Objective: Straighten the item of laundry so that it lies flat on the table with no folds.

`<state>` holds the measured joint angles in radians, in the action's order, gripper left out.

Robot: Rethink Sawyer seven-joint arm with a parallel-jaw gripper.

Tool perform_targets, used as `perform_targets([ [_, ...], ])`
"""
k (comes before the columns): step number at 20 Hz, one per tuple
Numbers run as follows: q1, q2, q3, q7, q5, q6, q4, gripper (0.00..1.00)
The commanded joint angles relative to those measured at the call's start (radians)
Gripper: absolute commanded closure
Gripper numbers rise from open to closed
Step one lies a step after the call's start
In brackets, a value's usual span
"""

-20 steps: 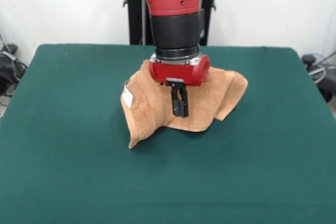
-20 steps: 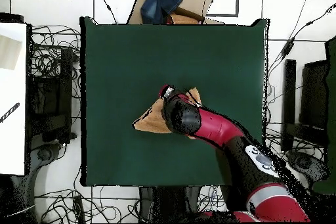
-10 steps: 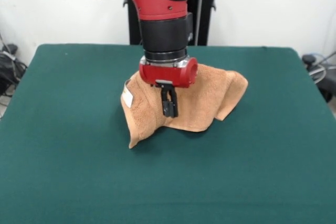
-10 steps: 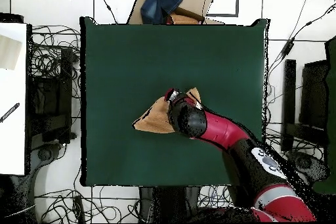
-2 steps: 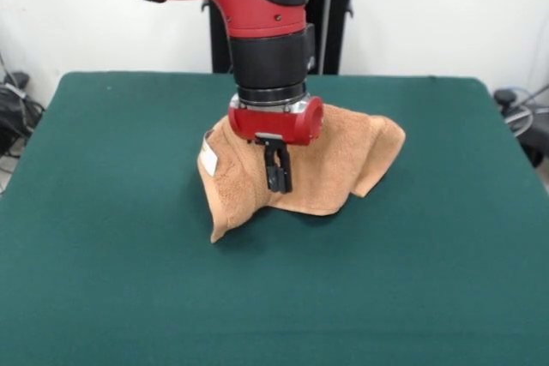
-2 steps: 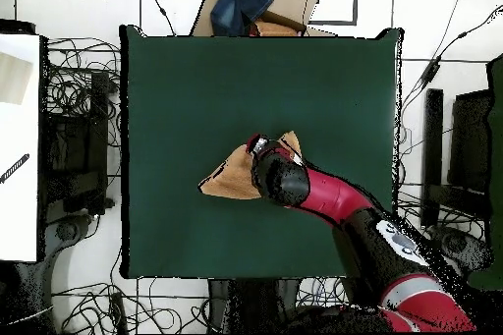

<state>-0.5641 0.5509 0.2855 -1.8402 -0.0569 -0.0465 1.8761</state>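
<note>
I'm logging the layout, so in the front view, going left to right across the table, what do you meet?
Bare table → white label on the towel's left edge → gripper over the towel → towel's raised right corner → bare table.

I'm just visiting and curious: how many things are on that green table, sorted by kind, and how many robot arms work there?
Towels: 1, orange-tan towel, crumpled on the table
White labels on it: 1
Robot arms: 1, its gripper over the towel
Total: 3

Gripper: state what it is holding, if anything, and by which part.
Nothing: the gripper hangs in front of the crumpled towel, and neither view shows a pinch on the cloth.
</note>
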Motion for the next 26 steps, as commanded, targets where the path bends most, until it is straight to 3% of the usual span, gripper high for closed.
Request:
perform_targets([
  [1,0.009,-0.011,0.066,-0.061,-0.042,-0.034,-0.048,1.0],
  [6,-0.055,-0.045,0.148,-0.031,-0.066,-0.028,-0.057,1.0],
  [9,-0.036,-0.04,0.12,-0.042,-0.06,-0.042,-0.064,1.0],
  [17,-0.15,-0.049,0.162,0.005,-0.134,-0.068,-0.021,1.0],
  [26,-0.182,-0.044,0.175,0.006,-0.178,-0.098,-0.03,1.0],
])
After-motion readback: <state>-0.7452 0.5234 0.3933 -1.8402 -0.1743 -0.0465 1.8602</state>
